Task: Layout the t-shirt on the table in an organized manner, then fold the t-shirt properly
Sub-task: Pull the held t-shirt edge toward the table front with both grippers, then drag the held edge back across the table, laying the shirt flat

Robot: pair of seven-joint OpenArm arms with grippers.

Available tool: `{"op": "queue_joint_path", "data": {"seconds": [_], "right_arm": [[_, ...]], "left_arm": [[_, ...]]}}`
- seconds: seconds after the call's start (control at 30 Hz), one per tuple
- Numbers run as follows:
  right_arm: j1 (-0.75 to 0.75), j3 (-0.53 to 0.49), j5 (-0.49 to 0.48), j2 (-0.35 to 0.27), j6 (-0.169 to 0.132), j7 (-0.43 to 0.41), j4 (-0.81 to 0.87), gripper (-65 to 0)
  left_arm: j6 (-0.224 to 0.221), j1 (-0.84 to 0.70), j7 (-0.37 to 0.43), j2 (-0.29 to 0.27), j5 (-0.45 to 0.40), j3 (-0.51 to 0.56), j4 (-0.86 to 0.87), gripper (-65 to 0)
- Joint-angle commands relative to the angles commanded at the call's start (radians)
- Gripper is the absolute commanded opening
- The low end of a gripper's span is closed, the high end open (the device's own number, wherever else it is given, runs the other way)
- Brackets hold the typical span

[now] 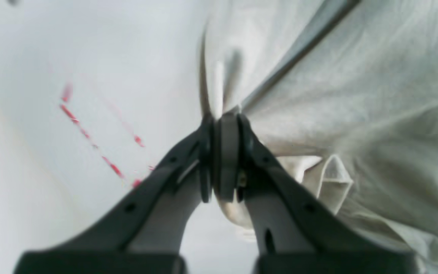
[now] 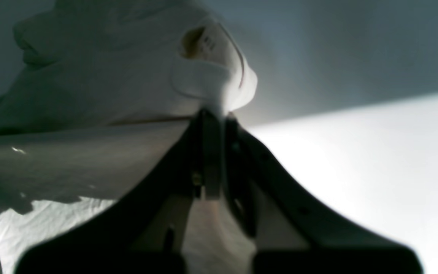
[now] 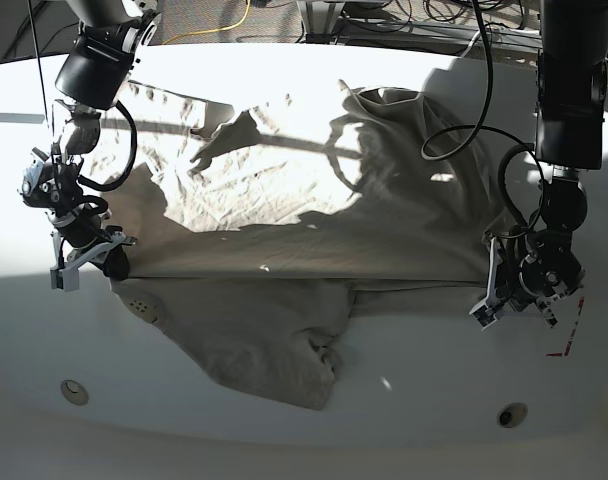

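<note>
Two small round holes near the front edge of the white worktop, one at the front left, one at the front right. Just behind them, a bunched lower part of the beige t-shirt sagging toward the front, its lowest fold between the holes. Off to the right, red dashed marks on the bare surface, just beside the left hand. Farther back, a straight taut fold line across the garment, stretched between both hands. At its right end, the left hand clenched on the cloth edge, pads pressed together in the left wrist view with fabric pinched upright between them and spreading away rightward, red dashes blurred on the surface to the left. At its left end, the right hand likewise clenched on the shirt; in the right wrist view, a folded hem gripped at the tips and, just above, the neck opening with a small dark printed label. Beyond the fold line, the rest of the shirt wrinkled and spread over the middle of the worktop, crossed by arm shadows and a bright sunlit patch. Farthest back, dark flooring with cables past the rounded rear edge.
</note>
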State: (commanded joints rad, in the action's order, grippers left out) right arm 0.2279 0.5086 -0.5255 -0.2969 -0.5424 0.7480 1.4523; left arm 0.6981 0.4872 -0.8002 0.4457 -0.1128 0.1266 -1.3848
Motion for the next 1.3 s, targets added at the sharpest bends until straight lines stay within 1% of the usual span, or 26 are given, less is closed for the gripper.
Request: {"op": "queue_joint_path", "data": {"seconds": [0.1,0.2,0.4,0.57,0.77,0.87,0.97,1.07,1.17,1.3], "right_arm": [[0.002,0.0,0.0,0.002,0.0,0.002,0.057,-65.0],[0.021,-0.006,0.0,0.002,0.0,0.015,0.104,-65.0],[0.075,-0.037,0.002,-0.002,0.0,0.075,0.166,-65.0],[0.138,-0.04,0.008,-0.005,0.0,0.08,0.175,-65.0],[0.232,-0.043,0.009,-0.011,0.0,0.083,0.173,-65.0],[0.282,-0.051,0.009,-0.04,0.0,0.109,0.173,-65.0],[0.328,-0.097,0.009,-0.068,0.0,0.132,0.172,-65.0],[0.341,-0.121,0.011,-0.074,0.0,0.132,0.172,-65.0],[0.364,-0.123,0.011,-0.074,0.0,0.132,0.17,-65.0],[0.408,-0.126,0.011,-0.074,0.0,0.132,0.114,-65.0]], "left_arm": [[0.0,0.0,-0.058,-0.003,0.002,-0.04,-0.08,-65.0],[0.0,0.0,-0.098,-0.012,0.003,-0.077,-0.158,-65.0],[0.0,0.008,-0.101,-0.025,0.003,-0.117,-0.264,-65.0],[0.0,0.051,-0.104,-0.028,0.003,-0.118,-0.331,-65.0],[0.0,0.127,-0.104,-0.028,0.003,-0.118,-0.345,-65.0],[0.0,0.17,-0.104,-0.028,0.003,-0.12,-0.347,-65.0],[0.0,0.212,-0.104,-0.028,0.003,-0.12,-0.347,-65.0],[0.0,0.245,-0.104,-0.028,0.003,-0.12,-0.344,-65.0],[0.0,0.275,-0.104,-0.028,0.003,-0.12,-0.344,-65.0],[0.0,0.321,-0.104,-0.028,0.003,-0.12,-0.344,-65.0]]}}
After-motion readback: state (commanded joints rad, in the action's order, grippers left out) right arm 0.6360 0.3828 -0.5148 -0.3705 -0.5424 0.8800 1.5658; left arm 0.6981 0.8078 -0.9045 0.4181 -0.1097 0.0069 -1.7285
